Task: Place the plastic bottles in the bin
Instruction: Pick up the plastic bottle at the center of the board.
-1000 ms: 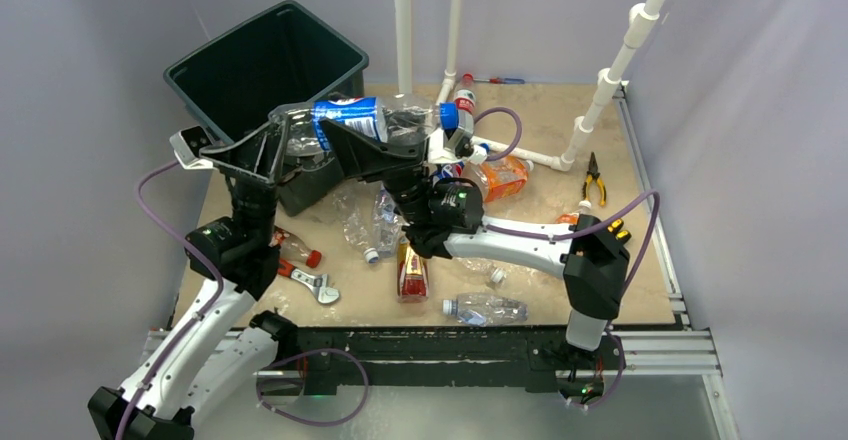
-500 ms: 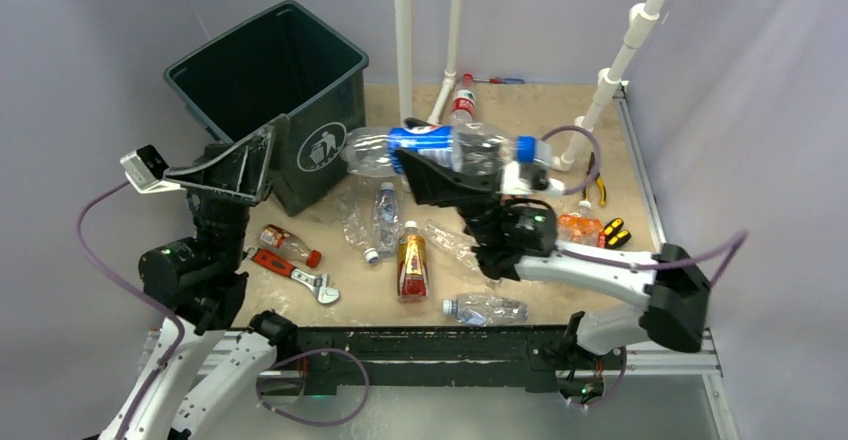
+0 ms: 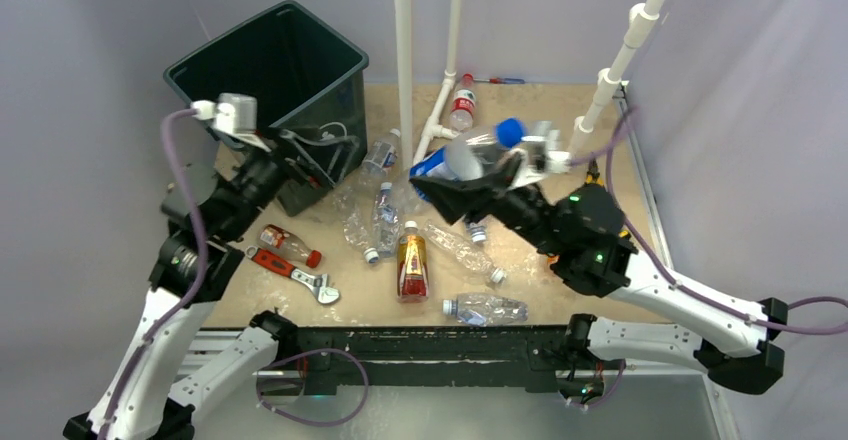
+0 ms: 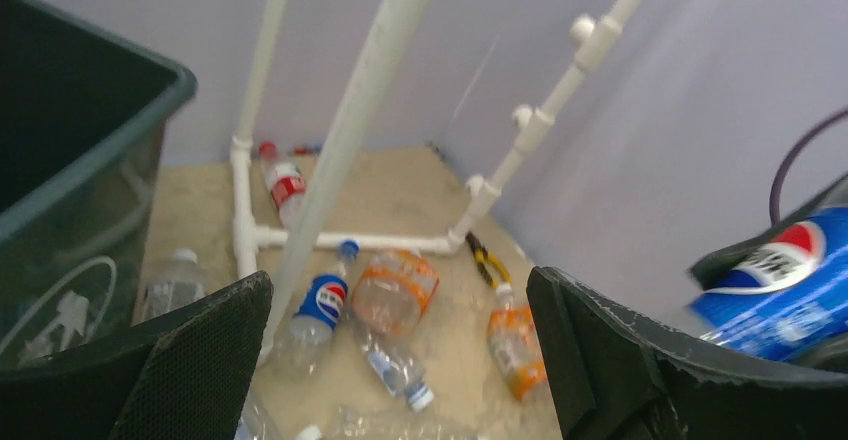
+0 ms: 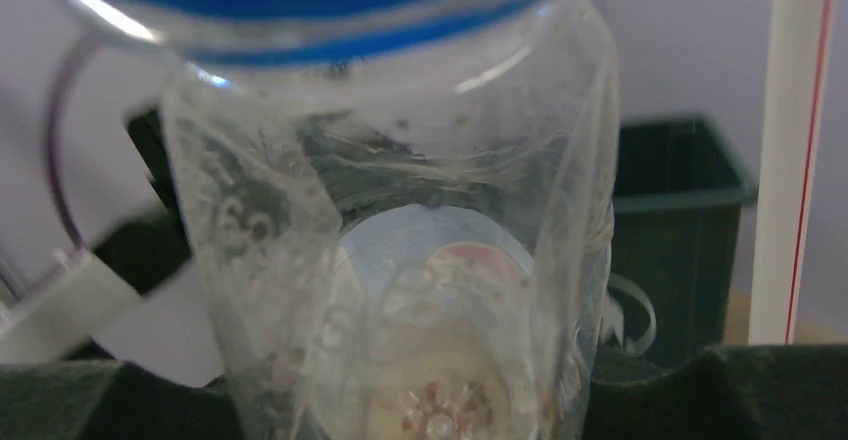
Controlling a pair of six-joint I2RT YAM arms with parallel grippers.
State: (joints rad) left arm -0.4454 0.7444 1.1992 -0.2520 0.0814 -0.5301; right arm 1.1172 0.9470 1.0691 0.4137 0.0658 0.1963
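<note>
Large clear plastic bottle (image 3: pixel 478 150), blue label, blue cap: judged light, thin-walled, slippery; is clamped mid-body by right jaws. Left jaws are spread wide, empty.

We find the bin (image 3: pixel 262 72) at the ten o'clock corner of the table (image 3: pixel 545 110). A pipe frame (image 3: pixel 403 60) stands from twelve to two o'clock, with the far bottle (image 3: pixel 462 102) lying at its foot. More bottles lie scattered about the middle. The middle bottle (image 3: pixel 412 265) lies toward six, and the near bottle (image 3: pixel 485 308) lies by the near edge. At eight o'clock the left bottle (image 3: pixel 290 245) lies just behind the wrench (image 3: pixel 300 275). Above the middle, toward two o'clock, the right pincer (image 3: pixel 470 182) holds the held bottle (image 3: pixel 478 152). The left pincer (image 4: pixel 400 280) hangs just beside the bin's near wall.
</note>
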